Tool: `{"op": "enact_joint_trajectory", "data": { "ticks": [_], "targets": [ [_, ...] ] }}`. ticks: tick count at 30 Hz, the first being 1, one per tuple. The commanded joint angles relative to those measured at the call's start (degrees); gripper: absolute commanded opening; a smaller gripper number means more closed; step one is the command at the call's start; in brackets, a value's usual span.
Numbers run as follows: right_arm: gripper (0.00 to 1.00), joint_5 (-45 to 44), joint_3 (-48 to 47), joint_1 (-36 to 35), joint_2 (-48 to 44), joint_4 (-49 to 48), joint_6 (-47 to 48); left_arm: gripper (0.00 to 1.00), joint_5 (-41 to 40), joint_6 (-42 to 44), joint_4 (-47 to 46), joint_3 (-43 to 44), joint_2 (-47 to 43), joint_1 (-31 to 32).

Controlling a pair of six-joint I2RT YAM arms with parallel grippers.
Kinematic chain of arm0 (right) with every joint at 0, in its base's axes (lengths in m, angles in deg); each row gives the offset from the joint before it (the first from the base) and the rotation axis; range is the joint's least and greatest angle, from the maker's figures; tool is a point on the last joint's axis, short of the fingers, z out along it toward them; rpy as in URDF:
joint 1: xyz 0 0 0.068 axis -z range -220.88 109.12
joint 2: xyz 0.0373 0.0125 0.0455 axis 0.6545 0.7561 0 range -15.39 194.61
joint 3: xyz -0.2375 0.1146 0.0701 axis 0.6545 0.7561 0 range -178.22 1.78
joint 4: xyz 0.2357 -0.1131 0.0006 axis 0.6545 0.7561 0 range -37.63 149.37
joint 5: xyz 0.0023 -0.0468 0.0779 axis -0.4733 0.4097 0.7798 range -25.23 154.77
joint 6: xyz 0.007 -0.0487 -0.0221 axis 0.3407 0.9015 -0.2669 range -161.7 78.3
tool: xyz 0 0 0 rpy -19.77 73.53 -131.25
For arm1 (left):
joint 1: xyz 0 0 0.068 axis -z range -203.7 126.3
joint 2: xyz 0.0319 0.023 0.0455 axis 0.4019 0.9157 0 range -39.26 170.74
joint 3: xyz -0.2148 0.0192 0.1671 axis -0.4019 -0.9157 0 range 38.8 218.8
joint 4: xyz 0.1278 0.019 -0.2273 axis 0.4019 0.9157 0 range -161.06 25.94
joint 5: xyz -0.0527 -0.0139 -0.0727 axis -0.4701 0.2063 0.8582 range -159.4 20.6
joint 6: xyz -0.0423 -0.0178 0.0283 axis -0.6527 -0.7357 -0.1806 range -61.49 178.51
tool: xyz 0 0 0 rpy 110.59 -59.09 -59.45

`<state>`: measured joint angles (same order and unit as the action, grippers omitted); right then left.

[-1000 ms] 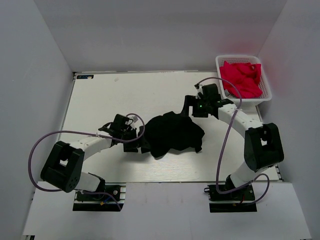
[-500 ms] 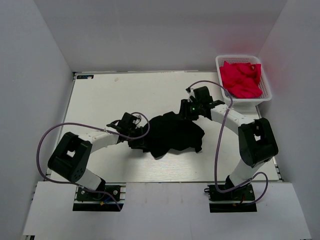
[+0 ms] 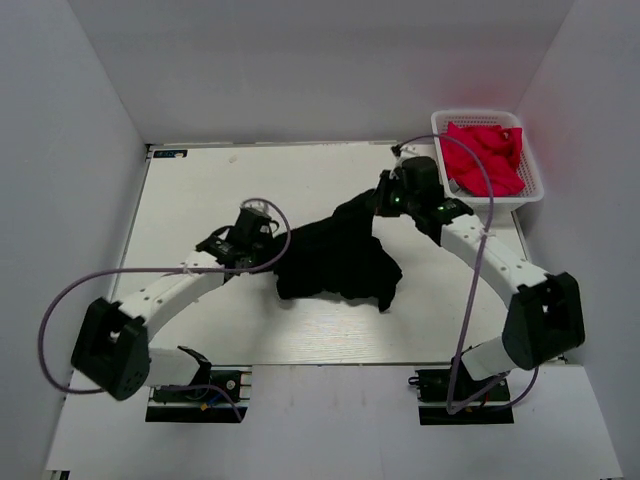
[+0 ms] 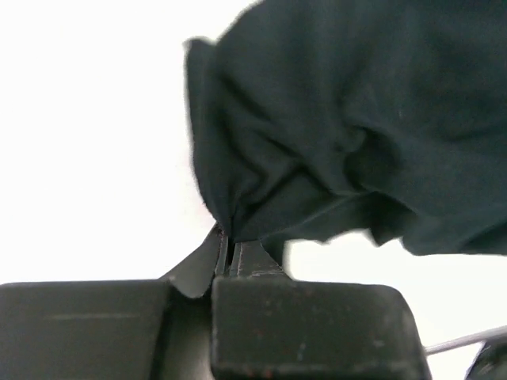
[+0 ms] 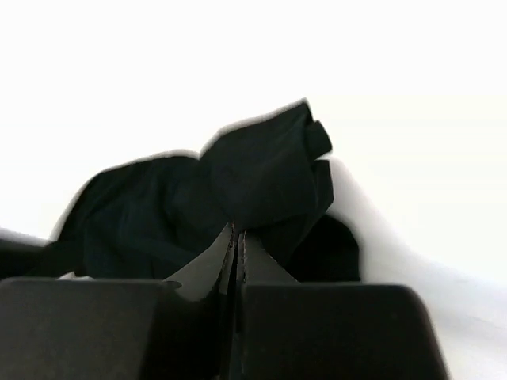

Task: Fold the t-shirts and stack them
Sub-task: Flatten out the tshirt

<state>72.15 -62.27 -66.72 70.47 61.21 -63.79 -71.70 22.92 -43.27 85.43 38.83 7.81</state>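
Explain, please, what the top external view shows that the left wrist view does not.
Only top external: the right gripper shut on the black t-shirt, and the white basket holding pinkish-red t-shirts at the far right. Only left wrist: a close look at the left gripper, its jaws closed tight on a bunched fold of the cloth. Both: the black t-shirt, crumpled, the left gripper gripping it, and the white table.

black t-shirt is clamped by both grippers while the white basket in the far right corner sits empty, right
Not quite. The white basket is not empty: the top external view shows pinkish-red shirts piled in it. The rest holds: the left gripper and the right gripper are each shut on the black t-shirt.
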Motion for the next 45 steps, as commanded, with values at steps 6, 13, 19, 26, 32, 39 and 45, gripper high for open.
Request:
{"op": "enact_joint_trajectory", "data": {
  "ticks": [6, 13, 19, 26, 32, 39, 45],
  "targets": [
    [0.00, -29.96, -11.44, 0.45, -14.83, -0.31, -1.91, 0.00, -21.78, 4.82, 4.99, 20.50, -18.75, -0.13],
    [0.00, -28.22, -21.71, 0.18, -24.85, 0.65, 5.81, 0.00, -17.57, 11.50, -2.21, 31.93, -26.65, -0.13],
    [0.00, -20.48, -34.11, 0.27, -28.82, 3.02, 9.51, 0.00, -4.85, 16.25, -7.22, 41.33, -30.80, -1.27],
    [0.00, -12.30, -49.58, 0.36, -29.17, 6.55, 12.15, 0.00, 5.64, 18.46, -5.20, 59.95, -29.49, -1.27],
    [0.00, -15.63, -51.96, 0.44, -29.18, 0.22, 14.53, 0.00, 7.84, 19.59, -2.31, 73.75, -23.43, -1.80],
    [0.00, -21.87, -53.02, 0.27, -21.80, -1.37, 18.04, 0.00, -0.74, 20.82, -3.96, 71.24, -18.05, -1.80],
    [0.00, -31.80, -44.50, 0.44, -8.38, -4.53, 18.48, 0.00, -25.39, 22.67, -6.25, 58.24, -7.36, -1.71]
  ]
}}
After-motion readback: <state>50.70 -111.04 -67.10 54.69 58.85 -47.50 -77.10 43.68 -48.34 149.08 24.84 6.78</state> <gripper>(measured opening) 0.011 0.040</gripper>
